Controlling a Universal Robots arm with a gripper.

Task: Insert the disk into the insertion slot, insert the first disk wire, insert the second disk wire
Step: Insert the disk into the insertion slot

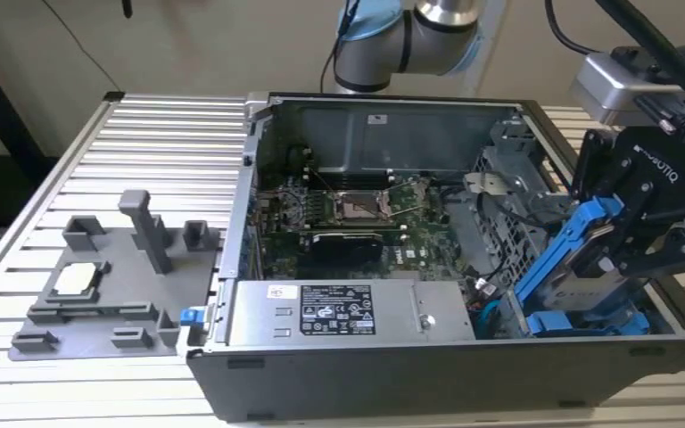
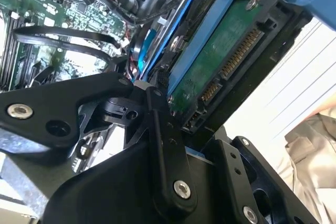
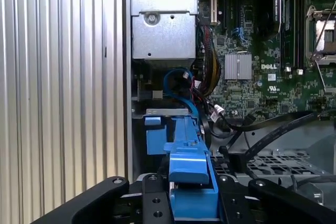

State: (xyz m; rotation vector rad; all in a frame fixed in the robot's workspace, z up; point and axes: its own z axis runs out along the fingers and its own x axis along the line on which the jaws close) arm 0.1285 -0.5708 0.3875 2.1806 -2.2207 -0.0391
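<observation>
Right, gripper [image 1: 628, 254] is clamped on the disk [image 1: 571, 245], gripping its blue frame from both sides in the first wrist view. In the exterior view the disk hangs tilted over the 4 o'clock corner of the case [image 1: 438, 383]. Its long axis runs 1 to 7 o'clock. The slot [image 1: 512, 234] lies about 7 o'clock from the gripper, just past the disk's lower end. Judging by the tilt, the disk is not seated yet. The connector edge is bare in the second wrist view.

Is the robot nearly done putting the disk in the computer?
Nearly, but nothing looks finished. In hand: the gripper, jaws part open, holds the disk tilted over the computer case. Left: the disk isn't seated, and its connector has no wire plugged in.
</observation>
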